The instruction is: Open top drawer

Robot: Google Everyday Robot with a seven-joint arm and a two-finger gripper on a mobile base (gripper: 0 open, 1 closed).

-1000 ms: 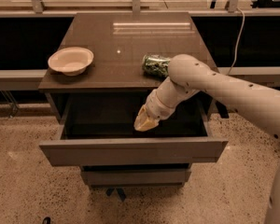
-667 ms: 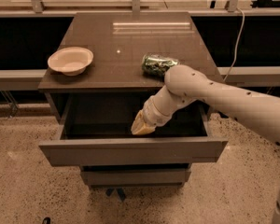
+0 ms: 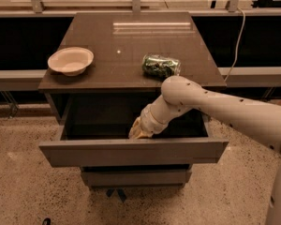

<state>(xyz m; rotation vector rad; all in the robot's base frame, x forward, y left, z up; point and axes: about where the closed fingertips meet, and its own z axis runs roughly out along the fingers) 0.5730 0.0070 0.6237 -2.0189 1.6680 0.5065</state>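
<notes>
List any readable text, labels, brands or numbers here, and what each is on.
No text can be read.
On the green can lying on the tabletop: a printed label, too blurred to read.
On the white bowl and the top drawer front: no markings seen.
On the hand, inside the open top drawer just behind its front: none seen.

A pale bowl stands upright on the brown surface, toward 9 o'clock and near the left edge. A green can lies on its side toward 4 o'clock, well apart from the bowl and near the front edge. A white cable hangs just past the surface's 3 o'clock side. Speckled floor spreads below. The tool sits at about 6 o'clock from the can, below the surface's front edge.
</notes>
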